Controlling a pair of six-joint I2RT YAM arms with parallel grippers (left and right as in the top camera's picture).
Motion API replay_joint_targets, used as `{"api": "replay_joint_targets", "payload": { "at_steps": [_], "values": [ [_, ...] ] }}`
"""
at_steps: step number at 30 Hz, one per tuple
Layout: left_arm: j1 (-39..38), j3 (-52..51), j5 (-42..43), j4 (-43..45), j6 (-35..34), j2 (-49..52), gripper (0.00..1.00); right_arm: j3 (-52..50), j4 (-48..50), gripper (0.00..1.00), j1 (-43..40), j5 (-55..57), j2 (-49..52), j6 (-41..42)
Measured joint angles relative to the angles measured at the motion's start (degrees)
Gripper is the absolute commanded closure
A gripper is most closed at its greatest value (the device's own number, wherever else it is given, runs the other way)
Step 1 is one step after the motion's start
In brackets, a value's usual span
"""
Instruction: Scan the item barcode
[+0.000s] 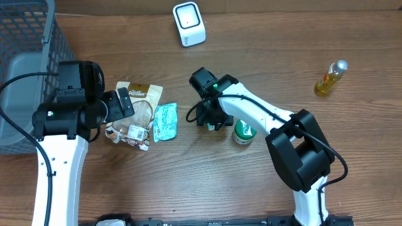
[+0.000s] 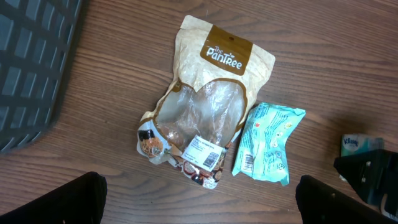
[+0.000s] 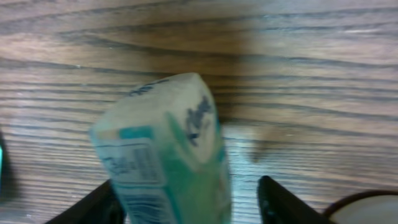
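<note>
The right pincer (image 3: 189, 185) hung low over the table (image 3: 311, 74) with its jaws partly apart and the tissue pack (image 3: 168, 155) standing on end between them. A clear strip of wood showed between the pack and one finger (image 3: 283, 202). The other finger (image 3: 93, 208) sat close against the pack's lower edge, though whether it actually touched could not be told. The pack was therefore bracketed by the jaws rather than pinched. The print on the pack's face was too blurred to read. Seen from above, the scanner (image 1: 189, 24) stood well apart from this pincer, out beyond its tips toward the far edge of the table. The green can (image 1: 244, 132) sat just beside the pincer on its right, close under the arm. A bottle (image 1: 331, 78) lay much farther off on the same side. The left pincer (image 2: 199, 182) was spread wide and had hold of nothing. It hovered above the pouch (image 2: 211, 93), which lay flat with its white label nearest the fingertips. The teal packet (image 2: 268, 144) lay just beside the pouch, under the right-hand half of that pincer's gap and on the side toward the right pincer. Both packets lay between the two pincers. The basket (image 1: 25, 56) stood on the left pincer's outer side, away from the packets.
</note>
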Motion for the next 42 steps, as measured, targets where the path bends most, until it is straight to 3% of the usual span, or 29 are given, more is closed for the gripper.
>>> {"api": "replay_joint_targets", "payload": {
  "at_steps": [2,8,11,13,15,20,21,22,24,25,27,30,31,33,34,35,36,37,38,41,42],
  "values": [
    [0.00,0.00,0.00,0.00,0.00,0.00,0.01,-0.17,0.57,0.58,0.52,-0.22,0.00,-0.13],
    [0.00,0.00,0.00,0.00,0.00,-0.02,0.00,-0.44,1.36,0.64,1.38,-0.74,0.00,0.02],
    [0.00,0.00,0.00,0.00,0.00,-0.02,0.00,-0.44,1.66,0.44,1.38,-0.79,0.00,0.55],
    [0.00,0.00,0.00,0.00,0.00,0.00,0.01,-0.44,1.97,0.43,1.38,-0.72,0.00,0.28],
    [0.00,0.00,0.00,0.00,0.00,0.00,0.00,-0.44,2.38,0.52,1.38,-0.35,0.00,-0.11],
    [0.00,0.00,0.00,0.02,0.00,0.00,0.00,-0.46,2.27,0.88,1.38,0.63,0.00,0.39],
    [0.00,0.00,0.00,0.02,0.00,0.00,0.00,-0.46,2.23,0.88,1.36,0.72,0.00,0.04],
    [0.00,0.00,0.00,0.00,0.00,0.00,0.00,-0.46,2.23,0.87,1.36,0.72,0.00,0.13],
    [0.00,0.00,0.00,0.00,0.00,-0.02,0.00,-0.46,2.25,0.58,1.36,0.72,0.00,0.61],
    [0.00,0.00,0.00,0.00,0.00,0.00,0.01,-0.46,2.27,0.49,1.36,0.72,0.00,0.31],
    [0.00,0.00,0.00,0.00,0.00,0.00,0.01,-0.50,2.80,0.43,1.38,0.76,0.00,0.15],
    [0.00,0.00,0.00,0.00,0.00,-0.02,0.00,-0.66,4.98,0.43,1.36,1.40,0.00,0.02],
    [0.00,0.00,0.00,0.02,0.00,0.00,0.00,-0.66,5.62,0.49,1.36,1.97,0.00,0.02],
    [0.00,0.00,0.00,0.00,0.00,0.00,0.01,-0.66,6.97,0.76,1.36,3.13,0.00,0.24],
    [0.00,0.00,0.00,0.00,0.00,0.00,0.00,-0.66,7.37,0.84,1.36,3.56,0.00,0.07],
    [0.00,0.00,0.00,0.00,0.00,0.00,0.01,-0.66,7.45,0.85,1.36,3.80,0.00,-0.04],
    [0.00,0.00,0.00,0.00,0.00,0.00,0.00,-0.66,7.58,0.81,1.36,4.02,0.00,0.24],
    [0.00,0.00,0.00,0.00,0.00,0.00,0.00,-0.66,7.67,0.44,1.36,4.20,0.00,0.13],
    [0.00,0.00,0.00,0.00,0.00,0.00,0.00,-0.66,7.67,0.29,1.36,4.44,0.00,0.02],
    [0.00,0.00,0.00,0.00,0.00,0.00,0.00,-0.66,7.98,0.14,1.36,4.85,0.00,0.04],
    [0.00,0.00,0.00,0.00,0.00,0.00,0.00,-0.66,8.41,0.13,1.36,5.07,0.00,0.02]
  ]
}}
